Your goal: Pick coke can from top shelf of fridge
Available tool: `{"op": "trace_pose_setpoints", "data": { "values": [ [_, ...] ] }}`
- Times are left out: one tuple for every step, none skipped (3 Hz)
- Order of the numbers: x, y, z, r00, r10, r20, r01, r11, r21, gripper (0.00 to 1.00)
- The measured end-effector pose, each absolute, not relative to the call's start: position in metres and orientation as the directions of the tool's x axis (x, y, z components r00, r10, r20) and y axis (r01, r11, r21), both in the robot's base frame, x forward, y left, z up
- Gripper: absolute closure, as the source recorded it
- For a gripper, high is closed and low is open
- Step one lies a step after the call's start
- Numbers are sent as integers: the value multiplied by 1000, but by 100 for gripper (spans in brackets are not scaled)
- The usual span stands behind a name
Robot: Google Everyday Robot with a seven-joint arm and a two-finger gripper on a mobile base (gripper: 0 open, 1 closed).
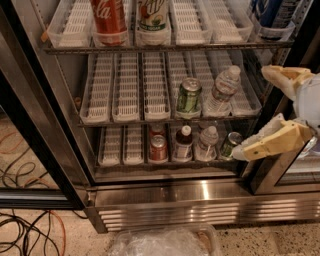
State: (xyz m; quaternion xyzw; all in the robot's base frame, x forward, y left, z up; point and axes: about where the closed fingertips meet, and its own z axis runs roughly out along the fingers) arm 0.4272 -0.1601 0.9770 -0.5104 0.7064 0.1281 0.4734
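Observation:
The coke can (pixel 108 19), tall and red with white script, stands in a clear lane tray on the top shelf (pixel 165 47) of the fridge (pixel 200 197), at the upper left; its top is cut off by the frame. A white-and-green can (pixel 152 15) stands just to its right. My gripper (pixel 251 112) is at the right edge, in front of the fridge's right door frame and level with the middle shelf. Its tan fingers (pixel 272 141) are spread wide and hold nothing. It is far right of and below the coke can.
The middle rack holds a green can (pixel 188 96) and a water bottle (pixel 222 92). The bottom rack holds small red cans (pixel 158 147), bottles and a green can (pixel 230 144). A black door frame (pixel 35 130) stands left. Cables (pixel 25 232) and a plastic bag (pixel 165 242) lie on the floor.

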Motion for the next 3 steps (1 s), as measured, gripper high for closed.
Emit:
{"op": "trace_pose_setpoints", "data": {
  "values": [
    [424,-150,995,-14,-536,-844,-838,467,-283,0],
    [424,-149,995,-14,-536,-844,-838,467,-283,0],
    [427,-145,997,-24,-496,-868,-817,510,-268,0]
  ]
}}
